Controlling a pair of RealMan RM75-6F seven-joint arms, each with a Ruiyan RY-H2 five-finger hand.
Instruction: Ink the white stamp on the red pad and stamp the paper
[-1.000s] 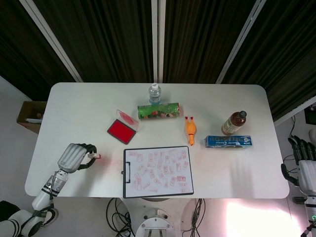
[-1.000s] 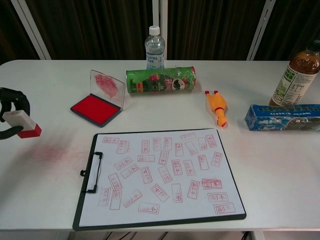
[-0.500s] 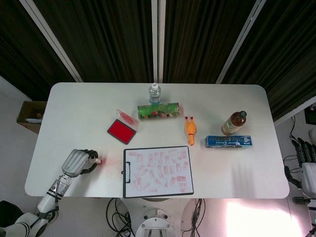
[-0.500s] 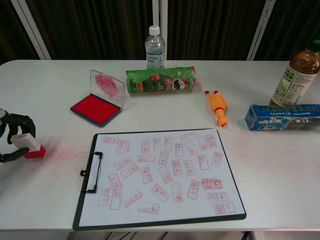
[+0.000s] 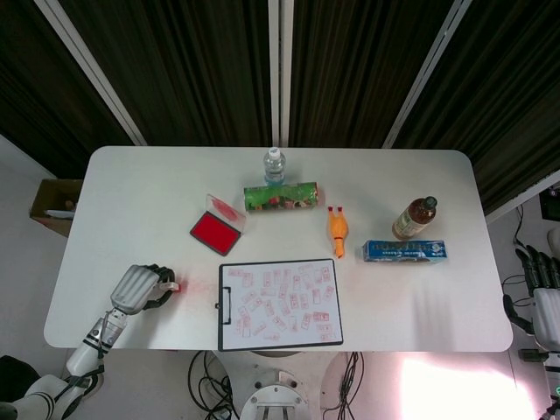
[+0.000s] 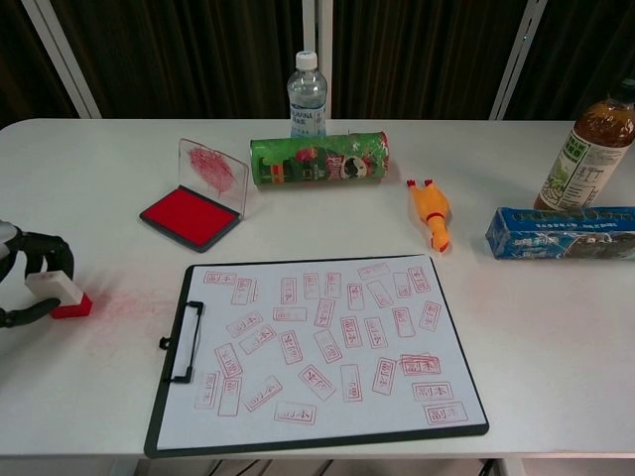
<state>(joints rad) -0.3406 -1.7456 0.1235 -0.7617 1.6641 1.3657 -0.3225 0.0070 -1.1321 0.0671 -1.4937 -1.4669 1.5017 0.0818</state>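
The white stamp (image 6: 57, 289) with a red base stands on the table, well left of the clipboard, over a faint red smear. My left hand (image 6: 22, 279) holds it, dark fingers curled around its white top. In the head view the same left hand (image 5: 140, 286) sits near the table's front left, with the stamp (image 5: 172, 284) at its fingertips. The red ink pad (image 6: 187, 215) lies open, its clear lid (image 6: 210, 171) raised. The paper (image 6: 322, 342) on the black clipboard is covered with several red prints. My right hand (image 5: 543, 300) hangs off the table's right side, holding nothing.
Behind the clipboard stand a water bottle (image 6: 307, 95), a green can on its side (image 6: 319, 159), an orange rubber chicken (image 6: 432, 213), a blue box (image 6: 561, 233) and a tea bottle (image 6: 591, 144). A cardboard box (image 5: 54, 205) sits on the floor at left.
My left hand has come down and back with the stamp, setting its red base on the table left of the clipboard. The right hand has barely moved.
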